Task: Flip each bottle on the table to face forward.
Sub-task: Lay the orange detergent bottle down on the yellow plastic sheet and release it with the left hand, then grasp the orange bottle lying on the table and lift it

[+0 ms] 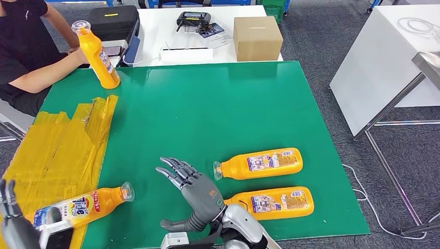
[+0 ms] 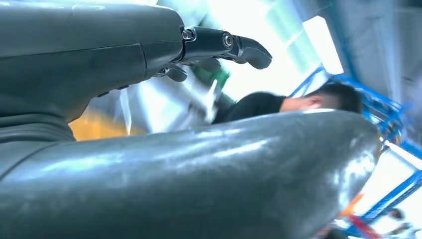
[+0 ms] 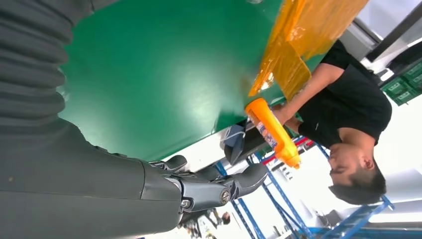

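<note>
**A:** Your right robot hand (image 1: 194, 196) hangs over the green desk (image 1: 207, 109) with its fingers spread apart and nothing in them. The two orange plastic detergent bottles lying label-side up sit just to its right: the farther bottle (image 1: 259, 163) with its clear cap pointing at your fingertips, the nearer bottle (image 1: 272, 202) close beside the wrist.

**B:** And the left robot hand?

**A:** The left robot hand (image 1: 21, 228) is at the bottom corner, hanging open above the base of a third orange bottle with a Tide label (image 1: 85, 204), which rests partly on the crinkled yellow plastic sheet (image 1: 62, 140). I'd judge that one already turned to its front. A fourth orange bottle (image 1: 97, 56) stands upright near a person's hand at the desk's far left edge, well apart from you.

**B:** So which one next?

**A:** Probably the farther bottle. Approach its middle from above, thumb on one long side, fingers on the other, and roll it about its long axis. The body looks smooth, so close firmly before turning.
</note>
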Tool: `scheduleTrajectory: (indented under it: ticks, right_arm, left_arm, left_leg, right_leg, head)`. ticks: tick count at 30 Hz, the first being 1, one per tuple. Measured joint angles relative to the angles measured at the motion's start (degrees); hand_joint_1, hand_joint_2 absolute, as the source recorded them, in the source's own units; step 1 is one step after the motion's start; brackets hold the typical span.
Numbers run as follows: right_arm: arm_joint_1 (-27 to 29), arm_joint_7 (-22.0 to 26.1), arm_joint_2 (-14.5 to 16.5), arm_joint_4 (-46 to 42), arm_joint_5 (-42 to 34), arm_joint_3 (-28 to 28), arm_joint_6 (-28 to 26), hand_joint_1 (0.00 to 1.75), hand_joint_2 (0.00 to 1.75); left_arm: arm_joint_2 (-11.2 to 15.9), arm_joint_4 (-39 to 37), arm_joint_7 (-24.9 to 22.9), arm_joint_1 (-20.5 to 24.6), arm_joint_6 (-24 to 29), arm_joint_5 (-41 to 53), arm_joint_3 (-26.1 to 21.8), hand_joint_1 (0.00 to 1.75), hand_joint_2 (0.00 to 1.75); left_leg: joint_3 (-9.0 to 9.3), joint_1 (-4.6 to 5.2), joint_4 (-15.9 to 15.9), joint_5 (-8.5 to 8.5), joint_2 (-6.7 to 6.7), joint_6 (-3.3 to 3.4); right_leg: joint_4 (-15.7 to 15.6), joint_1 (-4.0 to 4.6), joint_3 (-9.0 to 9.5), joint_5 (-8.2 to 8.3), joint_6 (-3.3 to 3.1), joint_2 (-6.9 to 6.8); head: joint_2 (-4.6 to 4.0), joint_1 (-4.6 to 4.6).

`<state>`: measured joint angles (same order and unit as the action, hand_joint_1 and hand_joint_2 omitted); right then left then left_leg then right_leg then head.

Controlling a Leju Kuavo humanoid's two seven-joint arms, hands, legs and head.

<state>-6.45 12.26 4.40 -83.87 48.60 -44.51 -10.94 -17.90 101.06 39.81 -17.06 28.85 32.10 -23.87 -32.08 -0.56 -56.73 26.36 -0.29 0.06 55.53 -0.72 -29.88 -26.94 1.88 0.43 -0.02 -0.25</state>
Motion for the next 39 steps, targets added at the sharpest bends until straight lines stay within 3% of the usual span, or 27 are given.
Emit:
scheduleTrajectory:
  ticks: [4, 7, 13, 19, 28, 39]
  right_arm:
    - [2.2, 0.0, -2.6, -2.5, 1.2, 0.7, -0.2, 0.00, 1.75]
    - [4.1, 0.0, -5.0, -4.6, 1.3, 1.6, -0.1, 0.00, 1.75]
    - [7.9, -0.8, -9.7, -7.3, 1.6, 4.0, 0.4, 0.00, 1.75]
    - [11.1, -1.8, -13.7, -9.5, 2.1, 7.1, 0.4, 0.00, 1.75]
    - [11.9, -2.0, -14.7, -10.0, 2.0, 7.8, 0.3, 0.00, 1.75]
    - [14.7, -4.6, -19.5, -11.6, 1.3, 12.1, 0.1, 0.00, 1.75]
  left_arm:
    - [-0.7, 4.6, 0.3, -1.4, -12.4, -12.9, 0.1, 0.00, 0.00]
    - [-1.1, 7.6, 0.4, -2.8, -15.8, -17.5, 1.4, 0.00, 0.00]
    - [-1.4, 12.8, 0.4, -5.2, -14.7, -15.9, 6.0, 0.00, 0.00]
    - [-1.6, 13.0, 0.4, -5.4, -16.8, -15.6, 6.3, 0.00, 0.00]
    - [-1.6, 12.7, 0.4, -5.3, -17.6, -16.3, 6.1, 0.00, 0.00]
    - [-1.7, 10.7, 0.4, -4.0, -21.3, -19.1, 2.6, 0.00, 0.00]
  left_leg:
    - [-0.01, 0.00, 0.0, 0.00, -0.01, 0.00]
    - [-0.01, 0.02, 0.0, 0.01, -0.01, 0.01]
    - [-0.04, 0.09, 0.0, 0.03, -0.02, 0.03]
    - [-0.01, 0.09, 0.0, 0.03, -0.02, 0.03]
    - [-0.01, 0.09, 0.0, 0.03, -0.02, 0.03]
    - [-0.02, 0.10, 0.0, 0.03, -0.01, 0.03]
  right_leg:
    - [0.0, 0.00, -0.01, 0.00, 0.00, -0.01]
    - [0.0, -0.02, -0.02, 0.00, 0.00, -0.01]
    - [0.0, -0.08, -0.03, 0.00, 0.01, -0.02]
    - [0.0, -0.08, 0.00, 0.00, 0.01, -0.02]
    - [0.0, -0.08, 0.00, 0.00, 0.01, -0.02]
    - [0.0, -0.08, 0.00, 0.00, 0.01, -0.01]
  head:
    - [0.00, 0.00]
    - [0.00, 0.01]
    - [0.00, -0.01]
    - [0.00, -0.02]
    - [0.00, -0.01]
    - [0.00, -0.01]
